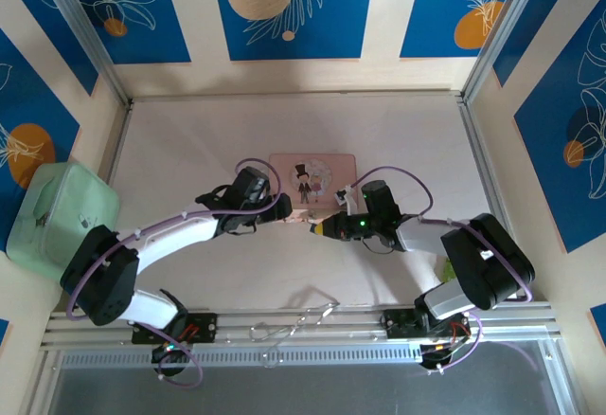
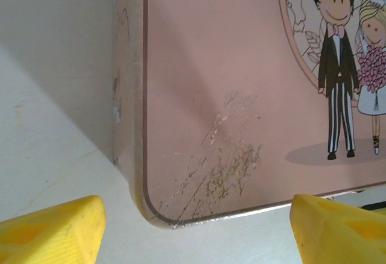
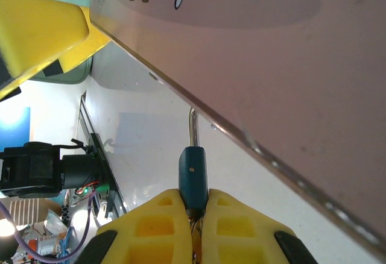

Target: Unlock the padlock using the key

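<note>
The small blue padlock (image 3: 192, 170) is pinched by its body in my right gripper (image 3: 194, 196), which is shut on it. Its silvery shackle (image 3: 193, 128) points up to the front edge of the pink tin (image 3: 289, 65). Something brassy sits deep between the fingers below the lock; whether it is the key I cannot tell. From above, my right gripper (image 1: 320, 228) is at the front edge of the tin (image 1: 284, 171). My left gripper (image 2: 199, 231) is open, its yellow fingertips (image 2: 54, 231) either side of the scratched near corner of the tin (image 2: 229, 83), beside it and not touching.
A pale green box (image 1: 62, 211) stands at the table's left edge. Thin bent metal wire (image 1: 303, 320) lies on the rail between the arm bases. Patterned walls close in the white table (image 1: 189, 150) on three sides.
</note>
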### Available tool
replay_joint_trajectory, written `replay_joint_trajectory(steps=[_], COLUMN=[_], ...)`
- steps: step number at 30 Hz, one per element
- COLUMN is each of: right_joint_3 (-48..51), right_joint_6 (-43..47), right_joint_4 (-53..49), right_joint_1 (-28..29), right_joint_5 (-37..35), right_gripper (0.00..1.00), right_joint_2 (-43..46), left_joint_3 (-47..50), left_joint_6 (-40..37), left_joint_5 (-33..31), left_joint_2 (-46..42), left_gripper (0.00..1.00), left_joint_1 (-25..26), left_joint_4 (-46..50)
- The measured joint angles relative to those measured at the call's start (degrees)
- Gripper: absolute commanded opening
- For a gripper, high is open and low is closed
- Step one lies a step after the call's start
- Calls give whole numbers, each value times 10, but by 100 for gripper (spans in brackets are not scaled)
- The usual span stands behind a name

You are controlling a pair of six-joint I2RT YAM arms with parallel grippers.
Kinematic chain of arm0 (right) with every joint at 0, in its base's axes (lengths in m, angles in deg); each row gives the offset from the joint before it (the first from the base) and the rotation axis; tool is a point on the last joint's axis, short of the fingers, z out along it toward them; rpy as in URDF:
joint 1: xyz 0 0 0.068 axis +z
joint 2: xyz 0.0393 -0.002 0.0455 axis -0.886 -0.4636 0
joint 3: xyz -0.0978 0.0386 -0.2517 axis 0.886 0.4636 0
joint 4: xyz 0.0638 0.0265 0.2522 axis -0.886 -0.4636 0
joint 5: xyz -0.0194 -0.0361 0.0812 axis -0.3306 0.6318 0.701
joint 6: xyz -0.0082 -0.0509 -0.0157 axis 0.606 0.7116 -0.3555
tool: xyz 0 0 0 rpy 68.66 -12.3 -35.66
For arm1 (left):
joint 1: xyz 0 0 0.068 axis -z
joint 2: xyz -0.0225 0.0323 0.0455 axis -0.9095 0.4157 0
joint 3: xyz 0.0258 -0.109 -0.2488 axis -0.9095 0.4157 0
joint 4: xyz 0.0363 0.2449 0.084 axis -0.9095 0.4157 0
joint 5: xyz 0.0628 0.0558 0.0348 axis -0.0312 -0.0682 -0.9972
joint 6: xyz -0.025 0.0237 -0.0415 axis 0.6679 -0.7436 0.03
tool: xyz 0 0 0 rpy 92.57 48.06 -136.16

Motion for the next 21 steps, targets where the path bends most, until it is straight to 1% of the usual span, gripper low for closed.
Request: replay_joint_trajectory(steps=[15, 21], right_joint_3=[0, -1], right_joint_6=[8, 15], right_joint_4=[10, 26], right_joint_1=[1, -8], right_joint_5=[3, 28], right_gripper=[0, 0], right_joint_2=[-8, -20], left_joint_3=[10, 12], left_joint_6=[7, 12], left_joint_5=[13, 18], left_joint_2=[12, 13], left_gripper=[80, 79], left_joint_1=[-12, -14], left_joint_4=[-19, -27])
